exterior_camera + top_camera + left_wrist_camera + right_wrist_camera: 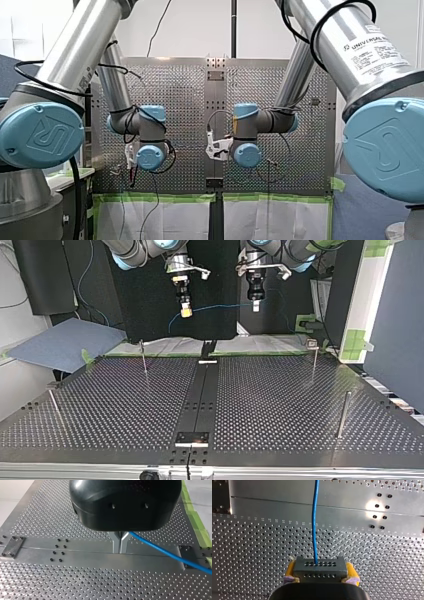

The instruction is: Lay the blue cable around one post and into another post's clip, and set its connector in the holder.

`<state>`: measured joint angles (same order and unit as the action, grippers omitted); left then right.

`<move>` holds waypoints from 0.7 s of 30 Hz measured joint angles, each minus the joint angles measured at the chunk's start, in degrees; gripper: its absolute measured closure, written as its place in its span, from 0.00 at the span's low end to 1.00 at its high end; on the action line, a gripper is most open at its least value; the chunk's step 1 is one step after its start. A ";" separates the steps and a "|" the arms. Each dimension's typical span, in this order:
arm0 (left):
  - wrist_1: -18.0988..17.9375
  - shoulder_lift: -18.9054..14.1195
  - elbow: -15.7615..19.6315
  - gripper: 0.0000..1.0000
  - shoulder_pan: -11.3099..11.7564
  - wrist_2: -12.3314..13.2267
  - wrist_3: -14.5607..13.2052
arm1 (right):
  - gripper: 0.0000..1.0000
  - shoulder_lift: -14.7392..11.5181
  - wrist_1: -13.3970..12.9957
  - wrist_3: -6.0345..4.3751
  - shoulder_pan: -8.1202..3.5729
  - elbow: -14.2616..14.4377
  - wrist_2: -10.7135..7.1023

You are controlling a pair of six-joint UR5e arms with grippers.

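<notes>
blue cable (162,550) is pinched by left pincer (120,545), fingers (116,542) together | connector (319,571) is clamped between right pincer (320,567) yellow pads (350,571)

The blue cable (220,305) hangs in the air over the table's (300,405) middle, ending in a dark connector (319,570) with little holes.

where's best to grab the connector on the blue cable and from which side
Take the connector by its two short ends, coming from behind, opposite the face where the blue cable leaves. Those ends are flat and parallel, and the cable side is left free. My right gripper holds it so, a yellow pad on each end.
</notes>
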<state>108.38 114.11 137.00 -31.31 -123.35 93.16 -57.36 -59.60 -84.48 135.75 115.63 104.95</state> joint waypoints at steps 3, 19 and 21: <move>0.00 0.00 0.00 1.00 0.00 0.00 0.00 | 1.00 0.00 0.00 0.00 0.00 0.00 0.00; 0.00 0.00 0.00 0.96 0.00 0.00 0.00 | 1.00 0.00 0.00 0.00 0.00 0.00 0.00; 0.00 0.00 0.00 0.96 0.00 0.00 0.00 | 1.00 0.00 0.00 0.00 0.00 0.00 0.00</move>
<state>108.38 114.11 137.00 -31.31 -123.35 93.16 -57.36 -59.60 -84.48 135.75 115.63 104.95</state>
